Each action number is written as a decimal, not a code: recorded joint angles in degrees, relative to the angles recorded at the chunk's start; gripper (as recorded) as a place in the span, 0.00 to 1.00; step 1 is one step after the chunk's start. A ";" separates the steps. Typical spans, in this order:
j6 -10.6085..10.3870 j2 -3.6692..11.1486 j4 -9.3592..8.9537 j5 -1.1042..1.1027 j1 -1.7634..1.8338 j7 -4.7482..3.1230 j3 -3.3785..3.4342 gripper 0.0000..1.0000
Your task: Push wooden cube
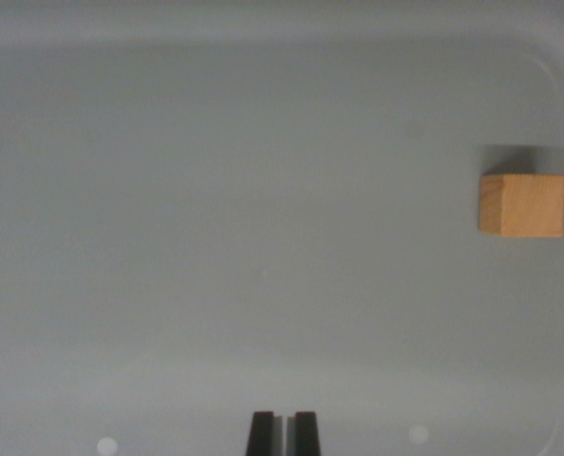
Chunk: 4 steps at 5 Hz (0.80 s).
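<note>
Wooden cube sits square-on, apparently well apart from the closed pincer.

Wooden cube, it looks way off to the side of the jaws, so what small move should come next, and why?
Probably shift the gripper toward the wrist view's right. The wooden cube sits near the right edge of the grey tray, well apart from the jaws, which stand nearly together at the bottom centre. Lining up with it comes before any push.
</note>
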 joint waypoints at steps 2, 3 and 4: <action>-1.65 0.81 -0.92 0.09 -0.51 -0.86 -0.36 0.00; -1.65 0.81 -0.92 0.09 -0.51 -0.86 -0.36 0.00; -3.57 1.74 -1.98 0.20 -1.10 -1.85 -0.78 0.00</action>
